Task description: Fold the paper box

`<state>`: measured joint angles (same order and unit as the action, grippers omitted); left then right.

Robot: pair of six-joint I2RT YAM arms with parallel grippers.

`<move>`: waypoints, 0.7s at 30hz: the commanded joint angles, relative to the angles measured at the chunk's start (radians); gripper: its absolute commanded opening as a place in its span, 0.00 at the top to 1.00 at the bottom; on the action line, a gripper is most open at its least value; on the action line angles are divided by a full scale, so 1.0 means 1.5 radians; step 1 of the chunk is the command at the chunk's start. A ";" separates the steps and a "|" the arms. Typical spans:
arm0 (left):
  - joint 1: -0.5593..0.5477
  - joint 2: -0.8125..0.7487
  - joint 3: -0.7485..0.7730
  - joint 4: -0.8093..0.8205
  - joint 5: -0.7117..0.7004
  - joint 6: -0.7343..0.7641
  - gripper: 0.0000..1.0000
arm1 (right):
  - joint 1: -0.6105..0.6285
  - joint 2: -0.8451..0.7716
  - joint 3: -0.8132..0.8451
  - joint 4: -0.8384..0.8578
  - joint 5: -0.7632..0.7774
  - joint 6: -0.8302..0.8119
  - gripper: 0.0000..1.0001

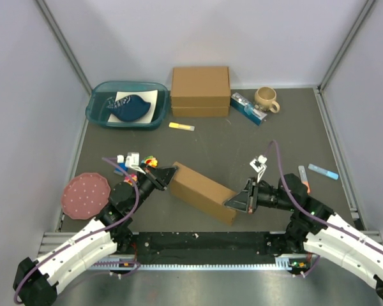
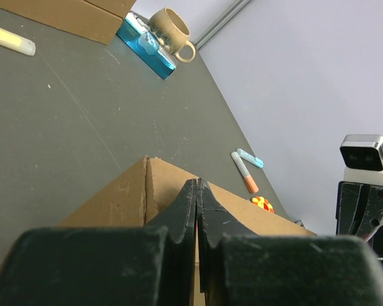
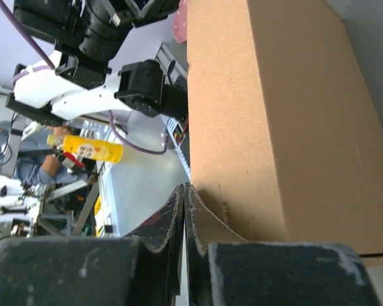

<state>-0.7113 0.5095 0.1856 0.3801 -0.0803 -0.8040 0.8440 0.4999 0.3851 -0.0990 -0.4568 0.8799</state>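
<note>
Bracketing paper box (image 1: pixel 203 192) ends, jaws closed

This is a robotics lab test cell — plain pale panels (image 1: pixel 25 95) held in aluminium struts (image 1: pixel 62 46) wall in a dark worktop (image 1: pixel 223 146). A left arm (image 1: pixel 76 252) and a right arm (image 1: pixel 345 239) are bolted to a metal rail (image 1: pixel 204 245) at its near edge, purple cables (image 1: pixel 136 190) looping along them. Beyond the cell, the right wrist view shows a seated person (image 3: pixel 29 164) among benches and wiring — a yellow drinks bottle (image 3: pixel 86 148) close by.
</note>
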 commanded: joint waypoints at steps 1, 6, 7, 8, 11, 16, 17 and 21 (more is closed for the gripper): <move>0.000 0.019 0.001 -0.111 -0.019 0.031 0.98 | 0.007 -0.042 0.068 -0.073 0.112 -0.038 0.88; 0.000 0.007 0.036 -0.127 -0.052 0.049 0.79 | 0.008 -0.052 0.163 -0.168 0.198 -0.069 0.52; 0.001 0.005 0.043 -0.127 -0.054 0.053 0.67 | 0.008 -0.050 0.186 -0.201 0.213 -0.074 0.45; 0.001 0.005 0.061 -0.133 -0.057 0.063 0.62 | 0.008 -0.047 0.194 -0.216 0.221 -0.077 0.42; 0.001 0.014 0.105 -0.148 -0.067 0.079 0.50 | 0.007 -0.032 0.216 -0.278 0.247 -0.079 0.34; 0.000 0.027 0.167 -0.166 -0.067 0.098 0.44 | 0.007 -0.009 0.232 -0.336 0.226 -0.090 0.31; 0.000 0.027 0.179 -0.170 -0.071 0.103 0.44 | 0.008 -0.013 0.231 -0.339 0.220 -0.093 0.32; 0.001 0.020 0.189 -0.176 -0.091 0.121 0.43 | 0.007 -0.033 0.207 -0.347 0.219 -0.088 0.32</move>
<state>-0.7139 0.5518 0.4164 0.1368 -0.1757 -0.6739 0.8444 0.4789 0.6949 -0.5884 -0.1257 0.7624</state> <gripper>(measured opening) 0.562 0.680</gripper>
